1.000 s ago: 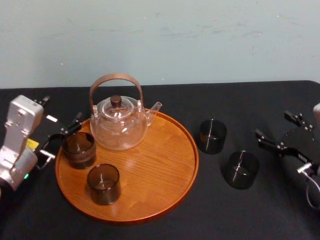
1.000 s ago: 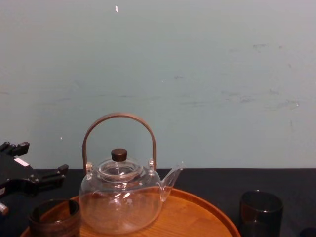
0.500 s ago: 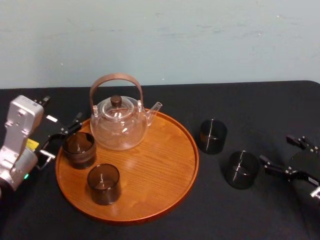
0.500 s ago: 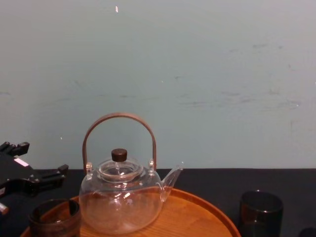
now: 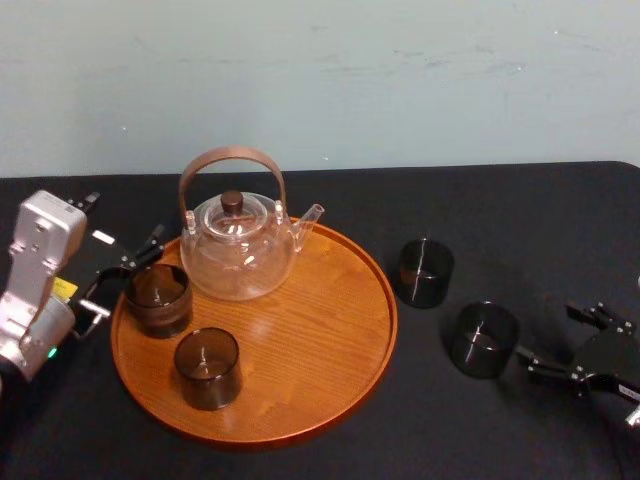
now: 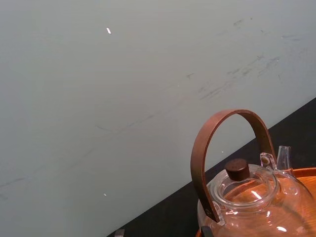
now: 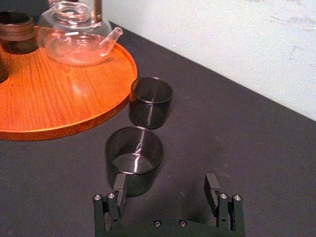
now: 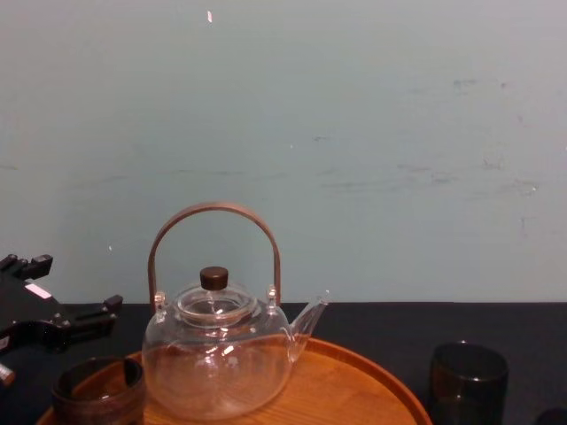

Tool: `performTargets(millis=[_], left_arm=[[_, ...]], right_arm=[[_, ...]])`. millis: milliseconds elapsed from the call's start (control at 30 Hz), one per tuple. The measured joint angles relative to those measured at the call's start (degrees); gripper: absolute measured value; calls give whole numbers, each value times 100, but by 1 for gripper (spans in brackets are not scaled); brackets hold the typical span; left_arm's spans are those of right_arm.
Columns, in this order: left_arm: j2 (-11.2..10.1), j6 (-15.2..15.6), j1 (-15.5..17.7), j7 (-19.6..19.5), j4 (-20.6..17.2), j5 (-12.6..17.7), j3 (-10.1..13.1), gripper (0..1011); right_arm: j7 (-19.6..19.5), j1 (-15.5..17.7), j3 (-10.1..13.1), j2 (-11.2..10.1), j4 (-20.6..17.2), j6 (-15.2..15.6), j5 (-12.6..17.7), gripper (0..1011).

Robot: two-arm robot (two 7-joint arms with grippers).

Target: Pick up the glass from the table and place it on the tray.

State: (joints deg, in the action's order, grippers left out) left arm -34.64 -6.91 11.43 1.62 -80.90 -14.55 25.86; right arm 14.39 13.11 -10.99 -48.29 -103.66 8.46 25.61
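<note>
1. The right gripper (image 5: 548, 338) sits low over the black table (image 5: 520, 210) on the robot's right, jaws spread wide and holding nothing.
2. In the head view, the near glass (image 5: 482, 340) stands upright on the table at about 9 o'clock from that gripper. It is just beside the gripper and untouched.
3. In the right wrist view the glass is not centred in the opening. It stands ahead of one finger (image 7: 120, 183), off the gap's middle line, so I'd judge a sideways shift comes before any closing.
4. Its long axis is vertical and its wall is round, so a level side grip should suit it from any direction.
5. A far glass (image 5: 425, 272) stands apart at about 11 o'clock from the near one, closer to the tray (image 5: 385, 300).
6. The tray lies farther on at 9 o'clock. It carries a teapot (image 5: 238, 245), a rim glass (image 5: 158, 298) and a front glass (image 5: 207, 368), and its right half is bare wood.
7. The left gripper (image 5: 125, 280) idles at the tray's 9 o'clock edge, fingers apart, just beside the rim glass. The right arm is far nearer the job.
</note>
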Motion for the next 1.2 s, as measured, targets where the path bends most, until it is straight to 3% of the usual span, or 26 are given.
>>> performTargets(millis=[600,1200], left_arm=[[0,0,0,0,0,0,0,1002],[0,0,0,0,0,0,0,1001]], right_arm=[[381,-15,-24,166,10,145,-238,1002],[753,-468,-175,566,318,485,-434,1002]])
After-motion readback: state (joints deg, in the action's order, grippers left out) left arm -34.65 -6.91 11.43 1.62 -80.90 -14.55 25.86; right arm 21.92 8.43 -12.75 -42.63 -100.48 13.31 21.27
